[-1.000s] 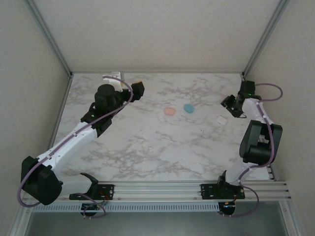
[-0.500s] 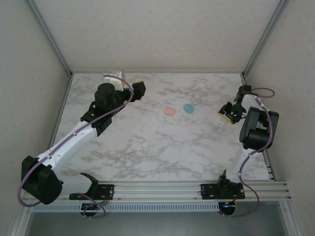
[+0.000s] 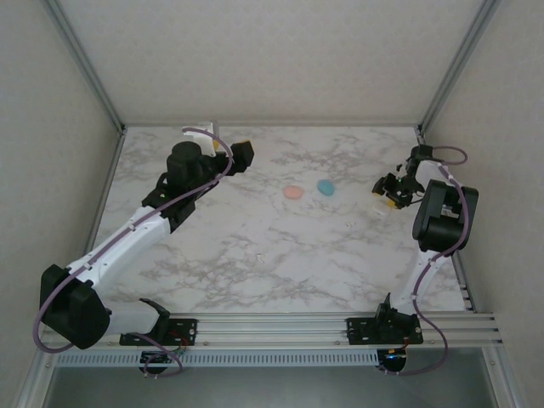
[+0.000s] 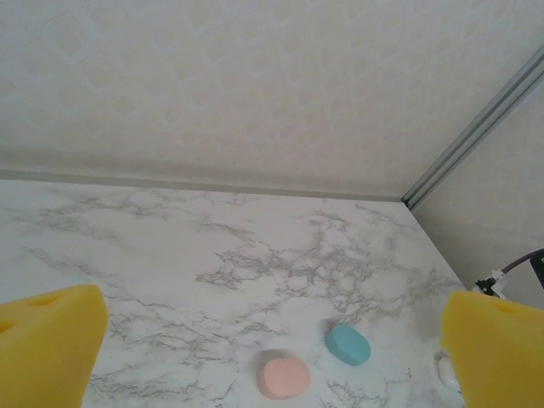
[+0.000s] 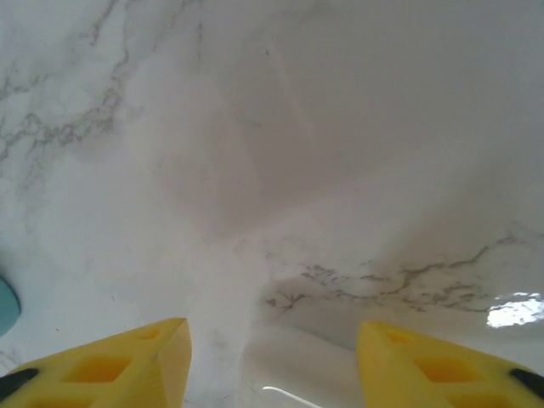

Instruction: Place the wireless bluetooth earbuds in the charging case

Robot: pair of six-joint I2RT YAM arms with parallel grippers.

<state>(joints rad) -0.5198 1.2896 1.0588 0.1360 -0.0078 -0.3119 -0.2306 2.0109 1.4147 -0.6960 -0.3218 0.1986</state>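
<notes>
Two rounded charging cases lie shut in mid-table: a pink case (image 3: pixel 294 193) (image 4: pixel 284 377) and a teal case (image 3: pixel 325 187) (image 4: pixel 348 344). The earbuds are hard to make out: a tiny pale speck (image 3: pixel 259 256) and a tiny dark speck (image 3: pixel 348 224) lie on the marble nearer the front. My left gripper (image 3: pixel 242 153) (image 4: pixel 274 297) hangs wide open at the back left, facing the cases, nothing between its fingers. My right gripper (image 3: pixel 387 194) (image 5: pixel 272 330) is low at the right, jaws partly apart astride a small white squarish piece (image 5: pixel 297 374), with a gap on its left side.
The marble table (image 3: pixel 255 280) is boxed in by pale walls and metal corner posts (image 3: pixel 446 72). The teal case's edge (image 5: pixel 5 306) shows at the left of the right wrist view. The arm bases sit on the rail (image 3: pixel 280 327) at the near edge.
My right gripper came down and leftward from the back right corner onto the white squarish piece. The left gripper crept slightly to the right.
</notes>
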